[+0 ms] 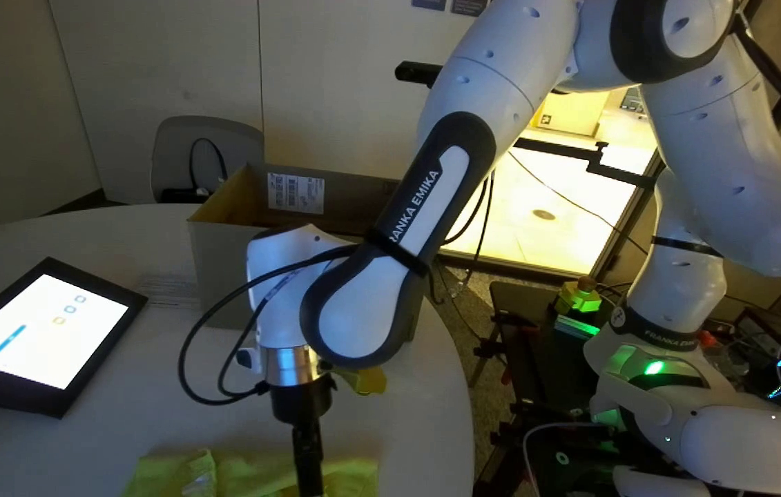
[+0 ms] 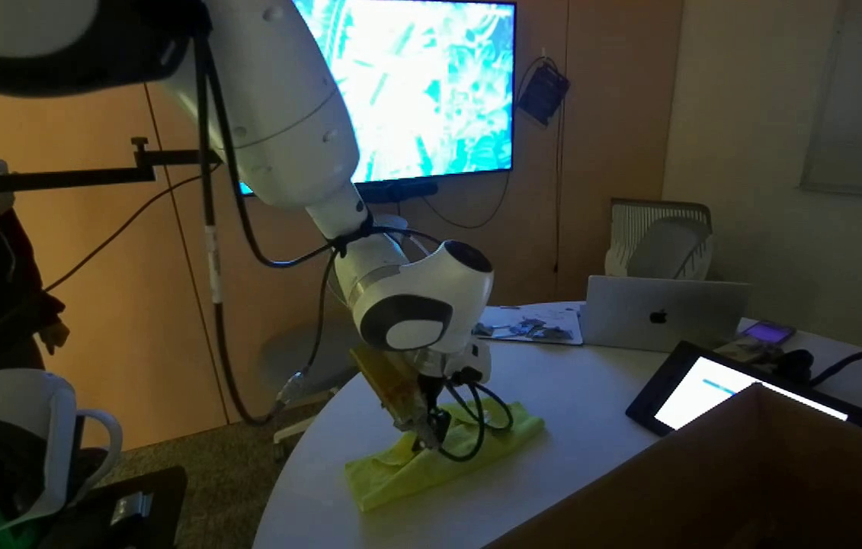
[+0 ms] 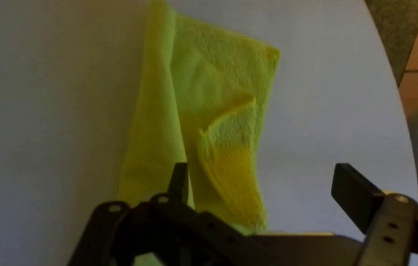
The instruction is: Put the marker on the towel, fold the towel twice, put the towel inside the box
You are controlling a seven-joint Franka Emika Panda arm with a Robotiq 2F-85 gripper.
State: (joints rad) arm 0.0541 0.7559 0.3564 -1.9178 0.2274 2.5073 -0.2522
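**Gripper (image 3: pixel 262 183) spread wide over the folded towel (image 3: pixel 197 116)**

The brown cardboard box (image 1: pixel 221 266) stands open-topped on the white worktop (image 1: pixel 404 421), near its rounded edge. A white label (image 1: pixel 295 192) shows on an inner wall; in both exterior views the bottom is hidden or too dark to read, so what the box holds cannot be told.

The yellow-green towel lies outside the box, well apart from it with bare worktop between, near the worktop's curved edge. One long side is turned over in a soft fold, and a shorter piece is flipped back on top.

The jaws stand far apart and have hold of nothing. In the wrist view one finger is over the towel's folded side and the other over bare worktop toward the curved edge, with the flipped-back piece of towel in the gap. Whether a fingertip touches the cloth cannot be told.

A black-framed tablet (image 1: pixel 31 338), screen lit, sits near the box; in an exterior view a laptop (image 2: pixel 663 314) stands open by the worktop's far edge.
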